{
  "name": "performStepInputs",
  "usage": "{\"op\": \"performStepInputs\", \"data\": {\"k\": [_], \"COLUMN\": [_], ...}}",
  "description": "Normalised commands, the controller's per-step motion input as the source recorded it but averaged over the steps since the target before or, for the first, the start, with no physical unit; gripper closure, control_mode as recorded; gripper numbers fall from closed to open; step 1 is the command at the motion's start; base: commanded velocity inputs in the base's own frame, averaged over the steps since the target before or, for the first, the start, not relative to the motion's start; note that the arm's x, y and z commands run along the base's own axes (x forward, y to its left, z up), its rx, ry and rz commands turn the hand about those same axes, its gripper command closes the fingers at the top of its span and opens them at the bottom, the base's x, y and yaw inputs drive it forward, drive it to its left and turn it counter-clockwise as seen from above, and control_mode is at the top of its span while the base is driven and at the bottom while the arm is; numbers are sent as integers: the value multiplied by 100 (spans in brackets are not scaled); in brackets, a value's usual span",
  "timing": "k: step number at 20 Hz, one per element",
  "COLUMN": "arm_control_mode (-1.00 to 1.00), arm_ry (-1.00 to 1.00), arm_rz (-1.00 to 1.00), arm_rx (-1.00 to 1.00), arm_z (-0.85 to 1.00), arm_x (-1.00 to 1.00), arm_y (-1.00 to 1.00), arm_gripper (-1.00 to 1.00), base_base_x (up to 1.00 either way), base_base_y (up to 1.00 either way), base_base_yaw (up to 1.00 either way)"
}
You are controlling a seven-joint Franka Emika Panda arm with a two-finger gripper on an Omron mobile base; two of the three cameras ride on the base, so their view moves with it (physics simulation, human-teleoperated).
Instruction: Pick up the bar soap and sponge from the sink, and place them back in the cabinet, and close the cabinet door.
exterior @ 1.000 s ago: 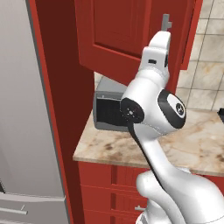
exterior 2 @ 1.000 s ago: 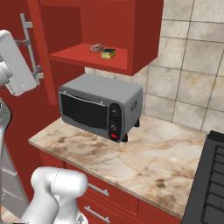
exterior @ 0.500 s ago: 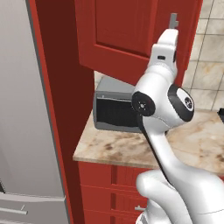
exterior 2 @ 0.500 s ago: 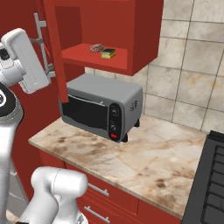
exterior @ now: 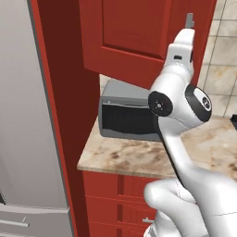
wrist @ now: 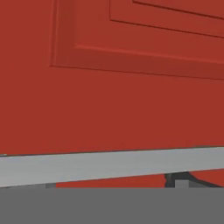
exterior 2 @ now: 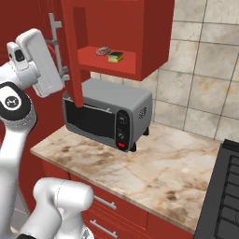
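Note:
The red cabinet (exterior 2: 140,42) hangs open above the toaster oven. On its red shelf lie the pinkish-brown bar soap (exterior 2: 102,50) and the green-and-yellow sponge (exterior 2: 115,57), side by side. The cabinet door (exterior 2: 72,60) stands partly swung in, edge-on in the right base view, and its outer face (exterior: 134,34) shows in the left base view. My gripper (exterior 2: 58,67) is open and empty, pressed close to the door's outer face by its grey bar handle (exterior 2: 55,39). In the hand view the handle (wrist: 109,166) runs across the red door panel (wrist: 131,87). The sink is out of view.
A grey toaster oven (exterior 2: 107,114) sits on the marble counter (exterior 2: 154,163) directly under the cabinet. A black stove edge (exterior 2: 224,186) is at the far right. A tall grey fridge (exterior: 23,115) fills the left side, with red drawers (exterior: 115,194) below the counter.
My hand has moved in against the door's outer face, and the door has swung with it toward the cabinet opening. The soap and sponge have not moved.

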Motion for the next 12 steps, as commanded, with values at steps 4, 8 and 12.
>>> {"op": "performStepInputs", "data": {"k": [4,8,12], "arm_control_mode": [-100,-100,-100], "arm_ry": [-1,0,0], "arm_rz": [0,0,0], "arm_rx": [0,0,0], "arm_z": [0,0,0], "arm_x": [43,45,46], "arm_y": [-16,-19,-20], "arm_gripper": [-100,-100,-100], "base_base_x": [0,0,0], "base_base_y": [0,0,0], "base_base_yaw": [0,0,0]}}
